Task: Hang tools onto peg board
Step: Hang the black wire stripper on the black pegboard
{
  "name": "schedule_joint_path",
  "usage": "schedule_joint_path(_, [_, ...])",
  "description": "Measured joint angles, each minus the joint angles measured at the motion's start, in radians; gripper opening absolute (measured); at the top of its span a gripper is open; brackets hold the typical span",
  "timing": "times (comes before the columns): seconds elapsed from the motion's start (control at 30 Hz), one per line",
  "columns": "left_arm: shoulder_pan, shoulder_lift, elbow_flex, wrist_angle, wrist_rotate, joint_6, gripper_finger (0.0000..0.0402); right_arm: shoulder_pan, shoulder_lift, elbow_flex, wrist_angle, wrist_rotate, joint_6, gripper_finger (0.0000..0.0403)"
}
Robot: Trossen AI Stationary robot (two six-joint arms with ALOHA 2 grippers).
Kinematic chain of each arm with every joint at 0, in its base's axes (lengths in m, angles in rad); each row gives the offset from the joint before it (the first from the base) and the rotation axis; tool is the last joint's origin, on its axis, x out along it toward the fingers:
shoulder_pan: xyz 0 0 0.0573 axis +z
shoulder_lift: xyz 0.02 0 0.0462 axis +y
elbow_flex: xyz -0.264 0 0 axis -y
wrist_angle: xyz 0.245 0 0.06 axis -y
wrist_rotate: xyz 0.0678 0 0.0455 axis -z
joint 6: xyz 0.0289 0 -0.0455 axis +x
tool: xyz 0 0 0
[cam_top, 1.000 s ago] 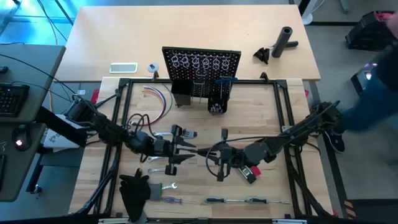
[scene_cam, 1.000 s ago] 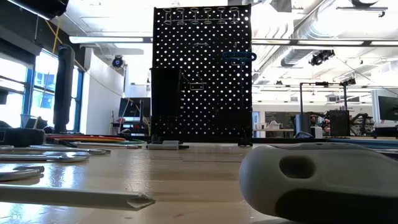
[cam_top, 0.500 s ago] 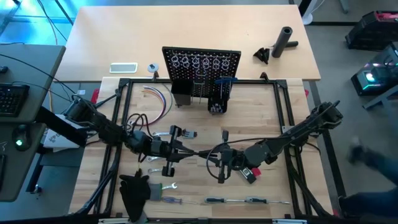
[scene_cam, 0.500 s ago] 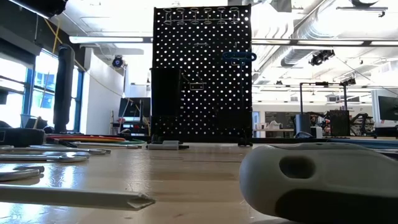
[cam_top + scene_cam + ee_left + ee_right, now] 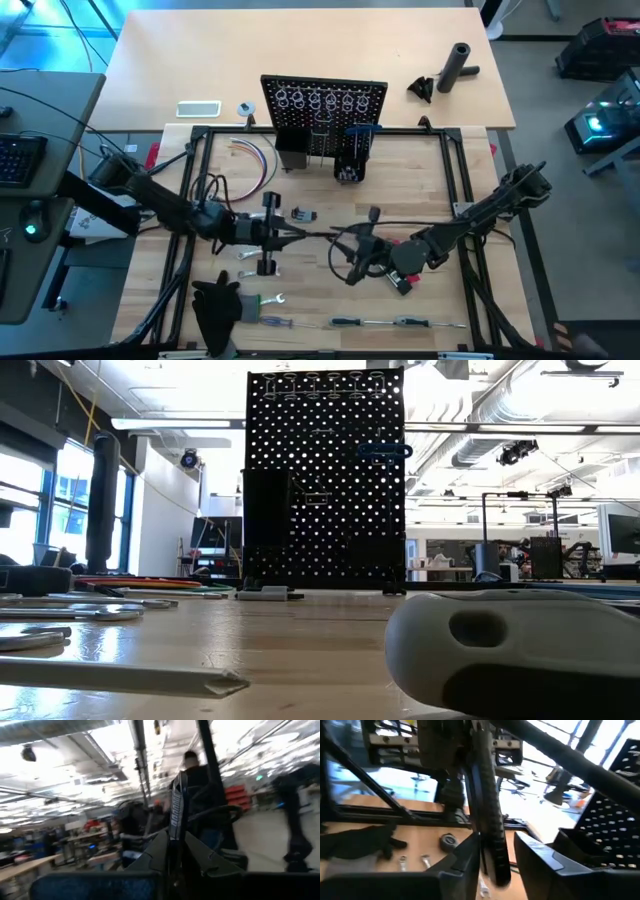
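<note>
Mid-air handover above the counter [image 5: 420,180]. The left hand [image 5: 283,235] is clenched on a slim black-handled tool [image 5: 177,810] that bridges both hands; the right hand [image 5: 352,243] faces it with its fingers parted around the tool's other end [image 5: 490,835], apparently letting go. The peg board [image 5: 322,108] stands well beyond both hands; other tools [image 5: 345,322] lie below and in front of them. Next, probably: the left hand carries the tool to the board.

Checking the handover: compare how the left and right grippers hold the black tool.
The left gripper has its fingers closed on the black tool, while the right gripper has its fingers parted, with a gap beside the tool. The left gripper points toward the right arm's side, the right gripper the opposite way. Both have the same tool between their fingers.
</note>
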Motion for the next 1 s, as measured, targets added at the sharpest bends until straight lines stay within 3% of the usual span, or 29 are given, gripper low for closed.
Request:
schedule_joint_path(0.17, [0.010,-0.059,0.049,-0.132,-0.133,0.085,0.0023,0.000,0.000,0.000,-0.028,0.091,-0.028,0.0140])
schedule_joint_path(0.3, [0.056,-0.069,0.113,-0.265,-0.178,0.142,0.0023,0.000,0.000,0.000,-0.142,0.102,0.019,0.0141])
schedule_joint_path(0.43, [0.147,-0.071,0.217,-0.438,-0.243,0.173,0.0023,0.002,0.000,0.000,-0.384,0.071,0.183,0.0142])
schedule_joint_path(0.6, [0.277,-0.071,0.310,-0.581,-0.193,0.186,0.0022,-0.005,0.006,-0.010,-0.687,0.014,0.422,0.0142])
schedule_joint_path(0.73, [0.388,-0.071,0.344,-0.639,-0.135,0.198,0.0022,0.005,0.008,-0.098,-0.659,0.003,0.481,0.0142])
schedule_joint_path(1.0, [0.511,-0.060,0.343,-0.627,-0.052,0.214,0.0022,0.000,0.008,-0.319,-0.392,-0.052,0.488,0.0142])
